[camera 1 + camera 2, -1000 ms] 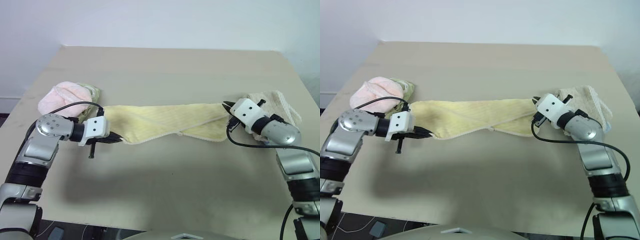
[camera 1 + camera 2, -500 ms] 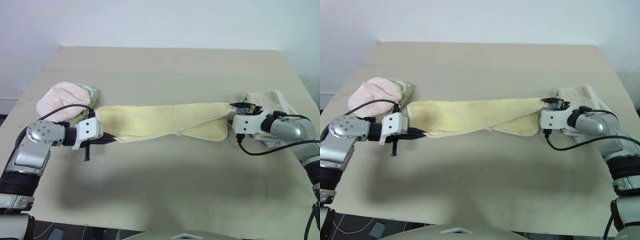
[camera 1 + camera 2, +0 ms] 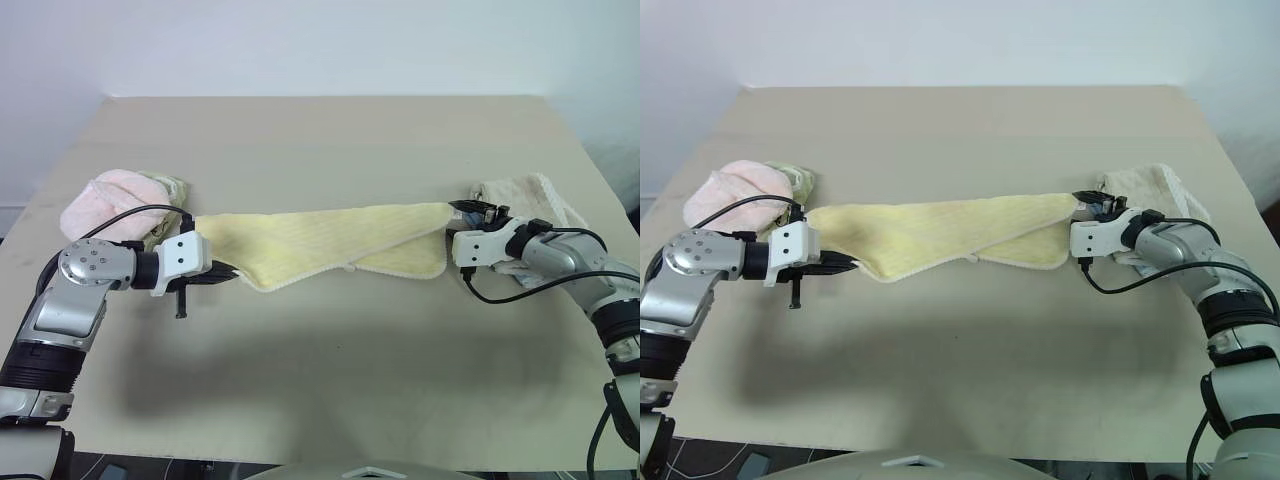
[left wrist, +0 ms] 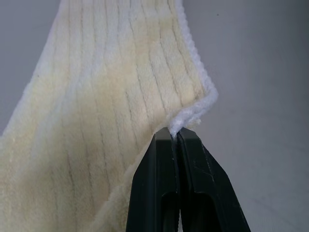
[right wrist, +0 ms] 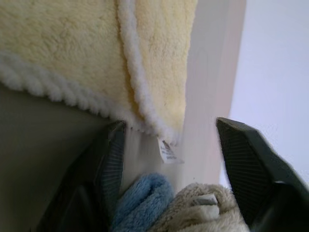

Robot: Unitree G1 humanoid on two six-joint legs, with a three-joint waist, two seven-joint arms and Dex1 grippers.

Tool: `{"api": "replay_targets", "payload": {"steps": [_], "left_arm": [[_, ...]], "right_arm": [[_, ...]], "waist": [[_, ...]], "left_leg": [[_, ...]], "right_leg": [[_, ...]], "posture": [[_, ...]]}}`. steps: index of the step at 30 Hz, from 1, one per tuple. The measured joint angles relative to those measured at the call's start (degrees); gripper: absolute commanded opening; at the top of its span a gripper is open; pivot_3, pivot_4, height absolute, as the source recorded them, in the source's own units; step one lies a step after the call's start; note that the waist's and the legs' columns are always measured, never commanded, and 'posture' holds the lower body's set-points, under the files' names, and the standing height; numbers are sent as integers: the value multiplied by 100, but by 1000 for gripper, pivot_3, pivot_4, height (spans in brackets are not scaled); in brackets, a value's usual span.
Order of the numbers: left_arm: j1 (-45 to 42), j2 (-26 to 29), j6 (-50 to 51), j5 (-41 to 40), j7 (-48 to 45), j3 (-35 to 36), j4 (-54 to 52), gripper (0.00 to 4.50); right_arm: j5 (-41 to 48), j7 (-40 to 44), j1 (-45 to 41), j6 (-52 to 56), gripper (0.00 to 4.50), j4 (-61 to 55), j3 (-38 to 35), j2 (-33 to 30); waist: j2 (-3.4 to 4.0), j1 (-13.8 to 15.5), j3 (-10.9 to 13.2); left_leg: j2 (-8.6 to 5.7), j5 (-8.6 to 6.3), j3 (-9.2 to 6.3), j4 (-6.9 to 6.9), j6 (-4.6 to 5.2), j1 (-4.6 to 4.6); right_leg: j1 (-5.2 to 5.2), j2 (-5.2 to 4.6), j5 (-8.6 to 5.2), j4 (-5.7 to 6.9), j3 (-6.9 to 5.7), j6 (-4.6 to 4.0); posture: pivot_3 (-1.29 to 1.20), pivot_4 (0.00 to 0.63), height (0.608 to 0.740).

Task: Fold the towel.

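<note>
The towel point(image 3: 330, 245) is lying stretched across the middle of the table point(image 3: 330, 380), running from the left gripper point(image 3: 222, 278) to the right gripper point(image 3: 1087, 208). The left gripper is clamping the towel's near corner edge between its closed fingers point(image 4: 166, 193). The right gripper is standing with its jaws apart at the towel's far end, the corner lying between them but not gripped.

Risk: if the right gripper is closing off-target, it is likely catching the blue cloth point(image 5: 142, 198) or the cream towel point(image 3: 1150, 190) bunched just behind the corner. Pulling from the left alone would probably be dragging the towel sideways, toward the pink towel point(image 3: 105, 195).

The right wrist view is showing the small white tag point(image 5: 167, 151) at the towel's corner and the blue cloth touching the cream towel, details the head views are not resolving. The head views are giving the towel's full span and both neighbouring towels.
</note>
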Motion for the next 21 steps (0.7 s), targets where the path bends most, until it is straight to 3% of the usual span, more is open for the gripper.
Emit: {"api": "replay_targets", "payload": {"steps": [5, 6, 21], "left_arm": [[45, 0, 79, -4, 49, 5, -37, 0], [46, 0, 80, -5, 66, 6, -38, 0], [162, -28, 59, -42, 335, 79, -47, 0]], "right_arm": [[-42, -95, -8, -161, 211, 49, 74, 7], [-43, -100, -13, -168, 50, 57, 77, 8], [-148, -279, -89, -251, 50, 109, 108, 39]], "waist": [[0, -16, 0], [0, -15, 0], [0, -12, 0]], "left_leg": [[0, 0, 5, 0, 0, 1], [0, 0, 5, 0, 0, 1], [1, 0, 9, 0, 0, 3]], "right_leg": [[-2, 2, 0, 1, 5, 0], [-2, 2, 0, 2, 6, 0], [-4, 4, 1, 4, 11, -1]], "posture": [[0, 150, 731], [0, 150, 731], [0, 150, 731]]}}
